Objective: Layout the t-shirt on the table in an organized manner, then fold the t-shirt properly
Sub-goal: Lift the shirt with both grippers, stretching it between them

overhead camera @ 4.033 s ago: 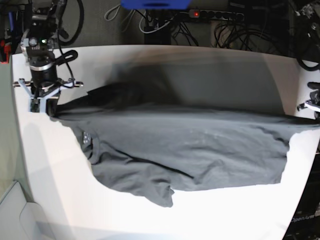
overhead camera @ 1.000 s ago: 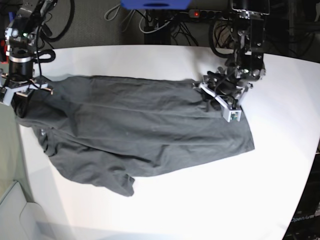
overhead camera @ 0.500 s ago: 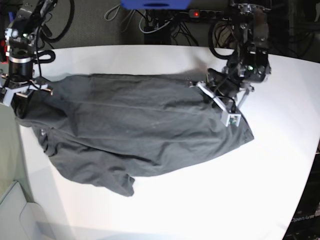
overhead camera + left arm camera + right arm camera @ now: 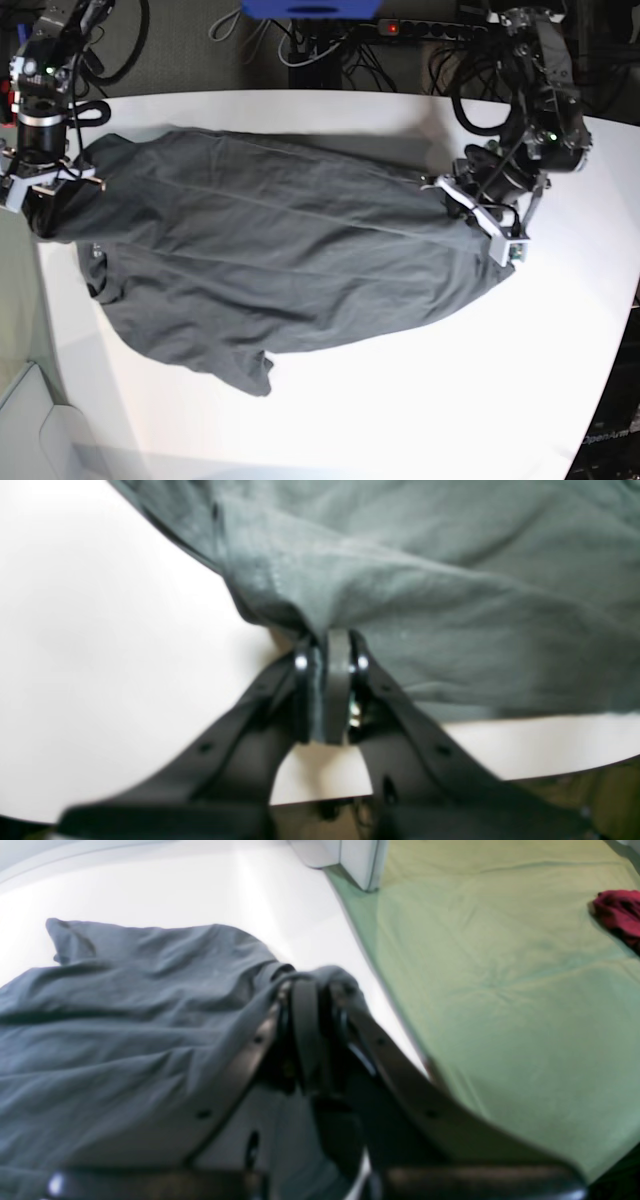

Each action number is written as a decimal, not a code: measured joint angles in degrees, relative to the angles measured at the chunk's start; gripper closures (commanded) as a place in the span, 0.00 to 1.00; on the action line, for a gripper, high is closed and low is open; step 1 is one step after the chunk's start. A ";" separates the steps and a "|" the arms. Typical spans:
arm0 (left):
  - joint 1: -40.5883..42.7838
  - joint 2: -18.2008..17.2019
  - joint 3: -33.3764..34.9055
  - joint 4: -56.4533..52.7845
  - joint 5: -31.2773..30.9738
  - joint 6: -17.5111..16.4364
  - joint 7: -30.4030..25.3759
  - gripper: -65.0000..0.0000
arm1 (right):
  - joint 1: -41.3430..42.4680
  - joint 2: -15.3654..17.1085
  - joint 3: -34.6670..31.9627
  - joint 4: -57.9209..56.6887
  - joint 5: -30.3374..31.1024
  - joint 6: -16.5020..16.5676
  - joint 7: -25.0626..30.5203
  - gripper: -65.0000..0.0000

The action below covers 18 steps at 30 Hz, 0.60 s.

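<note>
T-shirt (image 4: 270, 260) lies spread but rumpled on the table (image 4: 420, 400), long axis running side to side across the base view, bulk between the two arms. Landmark = the shirt.

Left gripper (image 4: 490, 215) at the shirt's right-hand end in the base view, jaws clamped shut on a bunched fold of the cloth edge; the wrist view shows fabric pinched right at the tips of the left gripper (image 4: 332, 642), the rest of the shirt fanning away beyond them.

Right gripper (image 4: 45, 195) at the opposite end of the shirt, near the table's edge, also closed on cloth; the wrist view shows a fold wrapped over the tips of the right gripper (image 4: 312, 982), with the shirt (image 4: 125, 1040) trailing off to one side and green floor covering (image 4: 500, 990) on the other.

So each claw holds one end, cloth strung between them along its long axis. Judgement: layout stage, not yet flat; lower hem near the front of the table is wrinkled and a corner is curled. Next move likely turns on pulling the two ends apart along that axis to tension the fabric. Neither arm is nearer, both already on it. Risk: thin cloth slipping out of a pinch.
</note>
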<state>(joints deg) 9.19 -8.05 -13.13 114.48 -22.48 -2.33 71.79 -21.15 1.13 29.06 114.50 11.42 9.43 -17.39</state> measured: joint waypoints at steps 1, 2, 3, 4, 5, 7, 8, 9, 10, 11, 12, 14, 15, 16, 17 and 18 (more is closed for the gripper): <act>0.02 -1.05 -0.09 0.00 -2.93 -0.20 0.28 1.00 | -0.02 0.22 0.00 0.00 0.00 0.00 -0.02 1.00; 0.02 -1.92 -0.28 0.02 -4.57 0.24 0.22 1.00 | 0.02 0.57 0.00 0.00 0.00 0.00 -0.13 1.00; 0.04 -2.95 -0.39 0.02 -6.16 0.74 0.15 1.00 | 0.02 0.85 0.09 0.00 0.00 0.00 0.02 1.00; 0.15 -4.35 -0.42 0.02 -8.09 0.66 0.22 1.00 | 0.20 0.94 0.31 0.00 0.00 0.00 0.09 1.00; 0.35 -5.35 -0.46 0.04 -10.43 0.72 0.13 1.00 | 0.42 0.92 0.52 0.00 0.00 -0.02 0.04 1.00; 0.87 -7.19 -0.70 0.22 -15.54 0.74 -0.17 1.00 | 1.40 0.94 0.59 0.00 0.00 -0.02 0.09 1.00; 1.16 -7.85 -1.42 0.28 -18.01 0.48 -0.07 1.00 | 1.64 1.09 0.72 0.00 0.07 0.00 0.22 1.00; 1.31 -8.35 -2.69 0.28 -20.85 0.55 0.00 1.00 | 1.62 1.60 0.94 0.04 0.48 0.15 0.46 1.00; 1.36 -8.68 -4.15 0.28 -22.21 0.46 0.00 1.00 | 1.66 1.99 1.25 0.04 0.44 0.15 0.46 1.00; 1.25 -8.96 -5.84 0.28 -23.76 0.44 -0.13 1.00 | 2.16 1.99 1.73 0.04 0.37 -0.09 0.42 1.00; 1.27 -9.07 -7.74 0.37 -25.22 0.35 -0.35 1.00 | 2.75 1.99 2.05 0.04 0.37 -0.04 0.46 1.00; 1.27 -9.07 -11.10 0.39 -27.36 0.13 -0.37 1.00 | 4.02 1.92 2.40 0.07 0.46 0.13 2.10 1.00; 1.25 -9.07 -12.57 0.39 -28.24 -0.02 -0.20 1.00 | 4.44 1.75 2.49 0.11 0.44 0.17 3.37 1.00; 1.27 -9.22 -13.86 0.37 -28.92 -0.04 -0.11 1.00 | 4.46 1.77 2.67 0.24 0.44 0.13 4.04 1.00; 1.33 -9.68 -14.75 0.37 -29.29 -0.02 -0.11 1.00 | 4.48 1.75 2.80 0.33 0.44 0.13 4.17 1.00; 1.31 -10.34 -15.45 0.37 -29.68 -0.04 0.04 1.00 | 4.74 1.75 2.91 0.28 0.37 0.09 3.78 1.00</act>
<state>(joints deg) 10.50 -18.39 -28.58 114.85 -52.16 -2.37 71.83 -16.40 2.87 31.97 114.78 11.79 9.52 -13.61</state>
